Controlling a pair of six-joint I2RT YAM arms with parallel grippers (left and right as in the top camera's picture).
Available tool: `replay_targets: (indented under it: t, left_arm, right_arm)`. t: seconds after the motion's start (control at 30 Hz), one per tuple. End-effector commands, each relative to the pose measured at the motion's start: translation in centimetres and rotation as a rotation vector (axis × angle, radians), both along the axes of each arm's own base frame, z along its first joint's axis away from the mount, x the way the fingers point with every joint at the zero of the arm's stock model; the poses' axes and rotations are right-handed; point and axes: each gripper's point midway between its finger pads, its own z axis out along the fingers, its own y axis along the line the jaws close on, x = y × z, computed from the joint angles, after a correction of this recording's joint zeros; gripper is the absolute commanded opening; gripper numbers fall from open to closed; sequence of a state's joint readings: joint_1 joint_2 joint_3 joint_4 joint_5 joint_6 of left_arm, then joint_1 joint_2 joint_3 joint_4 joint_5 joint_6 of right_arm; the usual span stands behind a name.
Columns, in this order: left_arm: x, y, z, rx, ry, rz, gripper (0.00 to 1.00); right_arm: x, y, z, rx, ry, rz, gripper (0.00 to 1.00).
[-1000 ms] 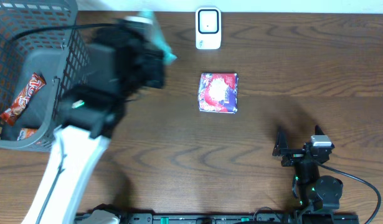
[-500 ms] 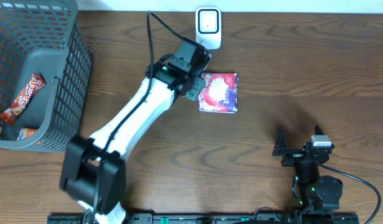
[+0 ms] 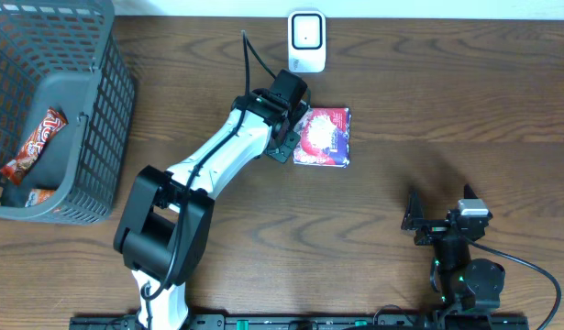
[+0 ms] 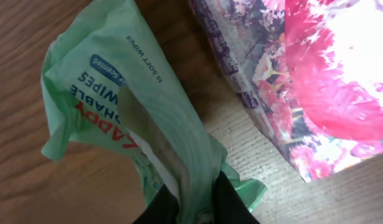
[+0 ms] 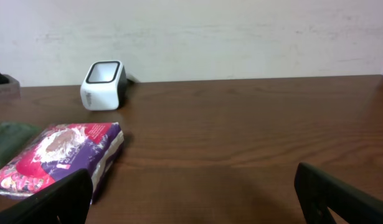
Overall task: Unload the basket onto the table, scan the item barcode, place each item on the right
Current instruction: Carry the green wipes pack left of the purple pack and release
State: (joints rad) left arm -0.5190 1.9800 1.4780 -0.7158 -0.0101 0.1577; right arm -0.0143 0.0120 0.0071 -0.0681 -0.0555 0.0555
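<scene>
Okay, overhead, left to right: grey basket (image 3: 107,82) sat far left of the scanner (image 3: 306,41), with a red snack bar (image 3: 34,145) inside. Left gripper (image 3: 284,139) was in front of the scanner, slightly to its left, low over the table (image 3: 465,92). Overhead could not show what it held, since the wrist covered it. Left wrist cam did: fingers (image 4: 160,208) were pinched shut on one edge of a green wipes pack (image 4: 116,93), crumpled, down at the wood. Floral packet (image 3: 323,137) lay flat directly in front of the scanner, just beside the wipes pack. Wrist cam showed wood between the two. Right gripper (image 3: 437,218) was well right of the scanner, on the robot's side of the table, jaws wide apart, nothing between them. Only right wrist cam gave the side view: scanner window faced up, and a dark green patch sat left of the floral packet at the frame edge.
</scene>
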Motion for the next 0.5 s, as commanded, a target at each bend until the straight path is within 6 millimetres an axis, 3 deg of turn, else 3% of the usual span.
replay_targets:
  t: [0.0,0.07,0.17,0.23,0.33,0.47]
  left_arm:
    - [0.4,-0.3,0.3,-0.011,-0.010,-0.006,0.26]
    - [0.4,-0.3,0.3,-0.010,-0.010,-0.005,0.32]
    - [0.7,-0.1,1.2,-0.005,-0.037,-0.001,0.58]
    - [1.4,0.2,3.0,-0.003,-0.089,0.009,0.62]
    - [3.0,0.6,7.3,-0.014,-0.207,0.036,0.63]
    - [4.9,2.6,15.0,-0.057,-0.401,0.105,0.68]
  right_arm:
    - [0.0,0.2,-0.1,-0.011,0.001,0.009,0.99]
    - [0.0,0.2,-0.1,-0.012,0.001,0.010,0.99]
    - [0.0,0.2,-0.1,-0.011,0.001,0.010,0.99]
    - [0.0,0.2,-0.1,-0.011,0.001,0.009,0.99]
    - [0.0,0.2,-0.1,-0.012,0.001,0.009,0.99]
    - [0.0,0.2,-0.1,-0.011,0.001,0.009,0.99]
